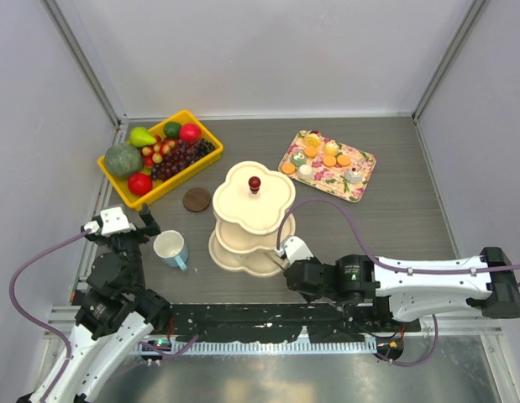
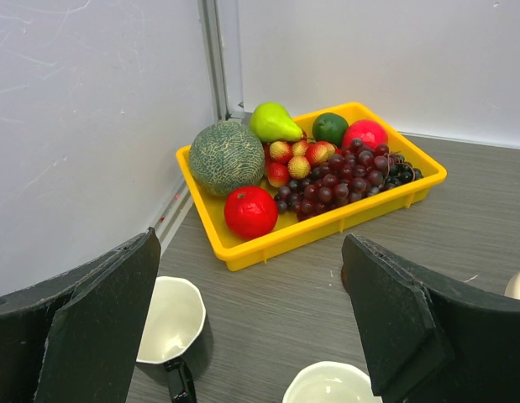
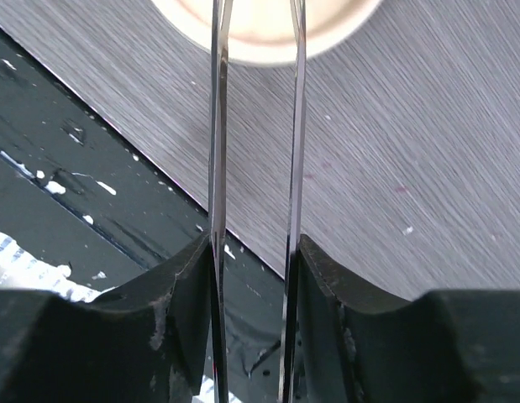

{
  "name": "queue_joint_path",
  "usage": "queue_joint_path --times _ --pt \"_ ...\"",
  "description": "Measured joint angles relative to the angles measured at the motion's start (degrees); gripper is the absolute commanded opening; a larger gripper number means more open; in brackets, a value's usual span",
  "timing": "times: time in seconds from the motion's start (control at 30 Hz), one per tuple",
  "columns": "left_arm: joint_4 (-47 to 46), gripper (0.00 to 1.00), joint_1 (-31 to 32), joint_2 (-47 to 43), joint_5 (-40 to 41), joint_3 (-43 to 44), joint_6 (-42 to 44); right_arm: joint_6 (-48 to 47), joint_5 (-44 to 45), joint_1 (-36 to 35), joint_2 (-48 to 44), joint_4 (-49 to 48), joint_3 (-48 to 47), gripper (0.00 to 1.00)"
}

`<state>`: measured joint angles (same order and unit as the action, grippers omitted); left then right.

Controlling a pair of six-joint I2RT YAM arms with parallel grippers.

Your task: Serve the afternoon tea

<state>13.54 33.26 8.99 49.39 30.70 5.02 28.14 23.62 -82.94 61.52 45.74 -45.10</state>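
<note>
The cream three-tier stand [image 1: 253, 214] with its red knob [image 1: 254, 182] stands mid-table, its tiers bare. Pastries and orange biscuits [image 1: 320, 154] lie on the floral tray [image 1: 357, 189]. The pale blue mug [image 1: 171, 248] stands left of the stand; its rim shows in the left wrist view [image 2: 331, 386]. The dark mug [image 2: 171, 323] stands beside it, hidden under my left arm from above. My left gripper [image 1: 142, 225] [image 2: 251, 243] is open and empty above the mugs. My right gripper [image 1: 282, 252] [image 3: 253, 252] holds thin metal tongs [image 3: 217, 126] at the stand's base [image 3: 264, 34].
A yellow bin [image 1: 159, 155] of fruit sits at the back left, also in the left wrist view [image 2: 327, 222]. A brown round coaster [image 1: 196, 199] lies between the bin and the stand. Walls close the left, back and right sides. A dark rail [image 3: 91, 168] runs along the near edge.
</note>
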Motion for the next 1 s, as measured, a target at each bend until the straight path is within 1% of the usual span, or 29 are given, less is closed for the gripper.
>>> queue_joint_path --times 0.17,0.27,0.4,0.53,0.63,0.77,0.9,1.0 --pt "0.0 0.98 0.0 0.0 0.0 0.0 0.0 6.0 2.0 0.4 0.5 9.0 -3.9 0.44" --pt "0.0 0.98 0.0 0.0 0.0 0.0 0.0 8.1 2.4 2.5 1.0 12.7 -5.7 0.44" --pt "0.0 0.98 0.0 -0.2 0.0 0.0 0.0 9.4 2.7 8.4 1.1 16.0 -7.3 0.43" --pt "0.0 0.98 0.0 -0.6 0.0 0.0 0.0 8.9 2.9 15.8 0.4 17.4 -7.7 0.42" --pt "0.0 0.98 0.0 -0.7 -0.1 0.0 0.0 6.5 3.0 23.8 -1.2 17.1 -7.7 0.43" --pt "0.0 0.98 0.0 -0.7 -0.4 0.0 -0.1 1.4 3.3 31.8 -1.4 16.0 -9.2 0.43" --pt "0.0 0.98 0.0 -1.3 -0.9 0.0 -0.2 -5.6 2.2 40.5 2.2 13.2 -15.2 0.43" --pt "0.0 0.98 0.0 -1.5 -1.0 0.0 -0.3 -10.9 -0.5 47.0 6.3 9.6 -21.0 0.43"
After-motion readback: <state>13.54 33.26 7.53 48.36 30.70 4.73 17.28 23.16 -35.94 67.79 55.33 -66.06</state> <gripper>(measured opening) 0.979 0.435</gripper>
